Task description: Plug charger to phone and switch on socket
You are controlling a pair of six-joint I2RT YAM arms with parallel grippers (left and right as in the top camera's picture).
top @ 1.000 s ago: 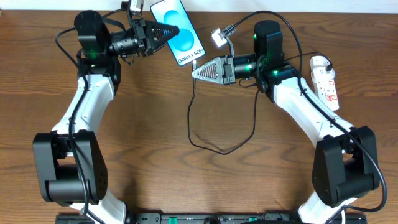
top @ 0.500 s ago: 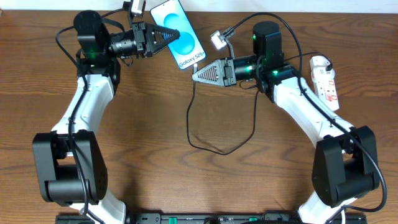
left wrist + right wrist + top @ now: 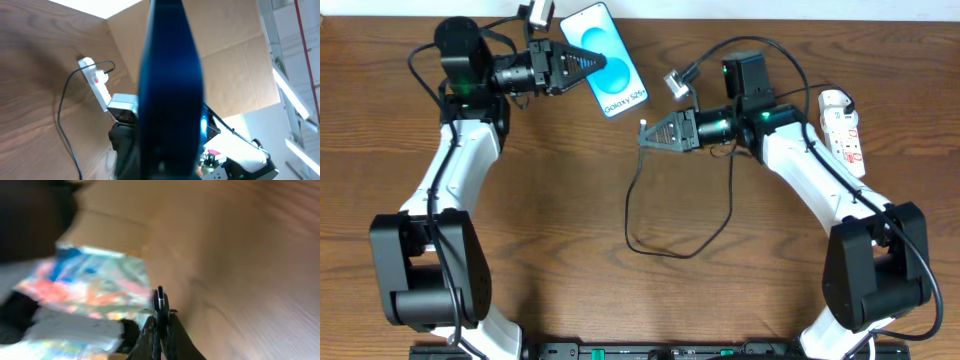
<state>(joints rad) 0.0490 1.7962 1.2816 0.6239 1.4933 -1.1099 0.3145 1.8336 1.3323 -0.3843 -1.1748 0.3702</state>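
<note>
Charger plug [image 3: 645,126], pinched in the closed right gripper [image 3: 648,138], has swung back slightly from the phone [image 3: 618,78] clamped by the left gripper [image 3: 598,62], so plugging-in remains undone.

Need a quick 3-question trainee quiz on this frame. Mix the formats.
1. True or false: the phone is free of both grippers.
2. Multiple choice: the right gripper is shut on A) the phone, B) the plug end of the charger, C) nothing.
3. Short answer: is the charger plugged into the phone yet?

Key
1. False. The left gripper has its fingers shut on the phone.
2. B.
3. No. The plug tip is apart from the phone.
</note>
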